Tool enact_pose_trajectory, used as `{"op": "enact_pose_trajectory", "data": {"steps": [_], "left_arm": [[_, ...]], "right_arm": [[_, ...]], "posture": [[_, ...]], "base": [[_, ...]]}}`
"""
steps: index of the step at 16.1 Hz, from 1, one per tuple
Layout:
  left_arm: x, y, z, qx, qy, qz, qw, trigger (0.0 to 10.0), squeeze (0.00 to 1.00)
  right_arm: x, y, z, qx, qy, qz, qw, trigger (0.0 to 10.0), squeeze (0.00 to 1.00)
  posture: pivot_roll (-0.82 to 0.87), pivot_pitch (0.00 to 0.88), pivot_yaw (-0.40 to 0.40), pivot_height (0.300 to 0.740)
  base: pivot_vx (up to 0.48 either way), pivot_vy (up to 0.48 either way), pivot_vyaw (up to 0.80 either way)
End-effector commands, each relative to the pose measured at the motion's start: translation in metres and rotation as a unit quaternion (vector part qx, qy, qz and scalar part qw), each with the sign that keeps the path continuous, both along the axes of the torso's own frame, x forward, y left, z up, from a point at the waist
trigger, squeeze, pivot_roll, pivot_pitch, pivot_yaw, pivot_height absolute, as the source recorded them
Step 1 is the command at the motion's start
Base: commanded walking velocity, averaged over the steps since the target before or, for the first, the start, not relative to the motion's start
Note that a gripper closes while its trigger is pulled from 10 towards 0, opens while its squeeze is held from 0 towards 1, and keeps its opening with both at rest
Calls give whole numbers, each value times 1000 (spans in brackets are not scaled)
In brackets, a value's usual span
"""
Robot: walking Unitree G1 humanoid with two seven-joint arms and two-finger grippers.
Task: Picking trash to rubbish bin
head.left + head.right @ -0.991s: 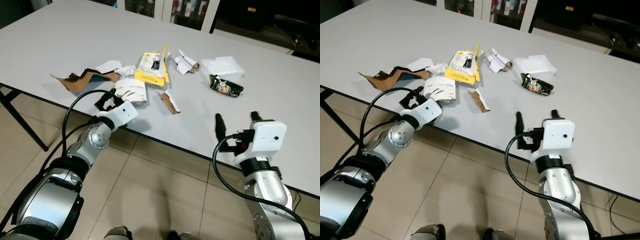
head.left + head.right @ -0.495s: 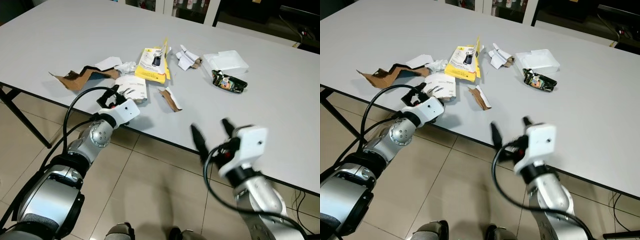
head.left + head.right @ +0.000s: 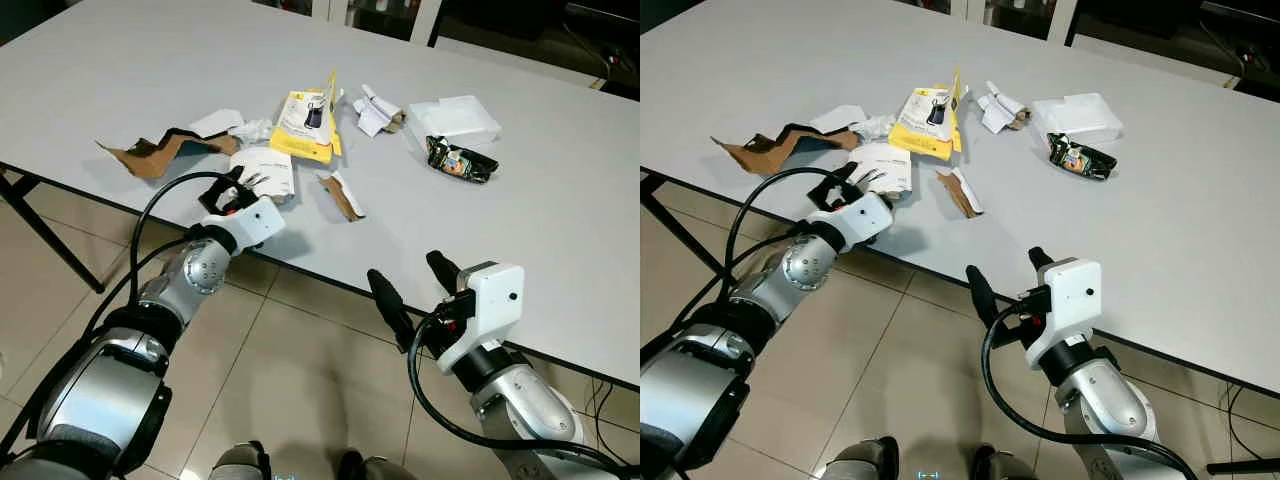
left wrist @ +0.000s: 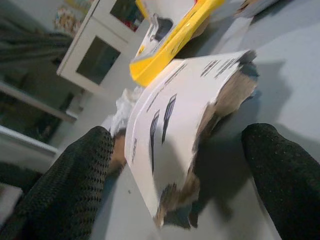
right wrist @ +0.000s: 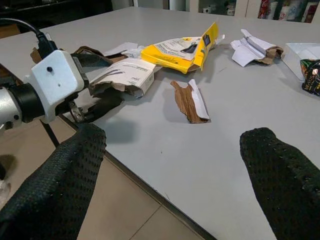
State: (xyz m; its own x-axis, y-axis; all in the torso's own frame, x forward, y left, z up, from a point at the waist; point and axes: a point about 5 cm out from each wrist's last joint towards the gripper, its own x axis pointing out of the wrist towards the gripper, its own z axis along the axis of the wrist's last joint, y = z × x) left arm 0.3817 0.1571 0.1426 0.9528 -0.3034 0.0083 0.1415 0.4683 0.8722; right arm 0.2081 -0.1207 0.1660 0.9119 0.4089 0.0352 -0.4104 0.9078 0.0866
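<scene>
Our left gripper [image 3: 232, 186] sat at the near edge of the grey table [image 3: 120, 90], its two black fingers spread to either side of the torn white printed carton [image 4: 185, 125] but not yet closed on it. It had crept a little further onto the carton than it was a second earlier, so we judged the grasp was about to begin.

Our right gripper [image 3: 412, 286] had dropped back from the table edge and hung off it over the tiled floor [image 3: 300, 370], fingers wide apart and holding nothing.

Beyond the carton lay the yellow package [image 3: 308, 118], a brown cardboard scrap [image 3: 148, 156], a small torn strip [image 3: 340, 196], folded white paper [image 3: 374, 110] and a dark snack wrapper [image 3: 458, 162]. The clear plastic tray [image 3: 456, 116] beside the wrapper looked empty. No rubbish bin was in sight.
</scene>
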Motion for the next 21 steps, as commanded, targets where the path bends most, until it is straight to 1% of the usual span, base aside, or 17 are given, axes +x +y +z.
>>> {"op": "enact_pose_trajectory", "data": {"steps": [1,3,4,5,6,7,11,21], "left_arm": [[-8,2,-25,43,45,0,998,10000,0],[-8,5,-25,59,38,1,998,10000,0],[-9,9,-26,74,33,3,997,6706,0],[-9,11,-25,78,25,5,997,4980,0],[-9,14,-26,86,29,6,996,0,0],[-10,17,-27,95,33,9,995,0,0],[-13,26,-31,108,44,15,993,0,0],[-18,28,-42,107,61,14,992,0,0]], "right_arm": [[-4,-1,2,-2,2,1,1000,10000,0],[-5,0,3,-1,3,1,1000,10000,0],[-7,1,4,2,4,2,1000,10000,0],[-9,3,5,5,5,3,1000,10000,0],[-11,5,3,7,9,4,1000,10000,0],[-13,6,2,10,15,5,1000,10000,0],[-17,7,0,15,22,1,1000,10000,0],[-19,4,-2,12,29,-6,999,10000,0]], "posture": [[90,212,-79,740],[85,220,-78,740],[82,230,-77,740],[80,243,-75,740],[80,250,-73,740],[81,260,-71,740],[79,277,-68,740],[73,279,-75,740]], "base": [[0,0,0],[0,0,0],[0,0,0],[0,0,0],[0,0,0],[0,0,0],[0,0,0],[0,0,0]]}}
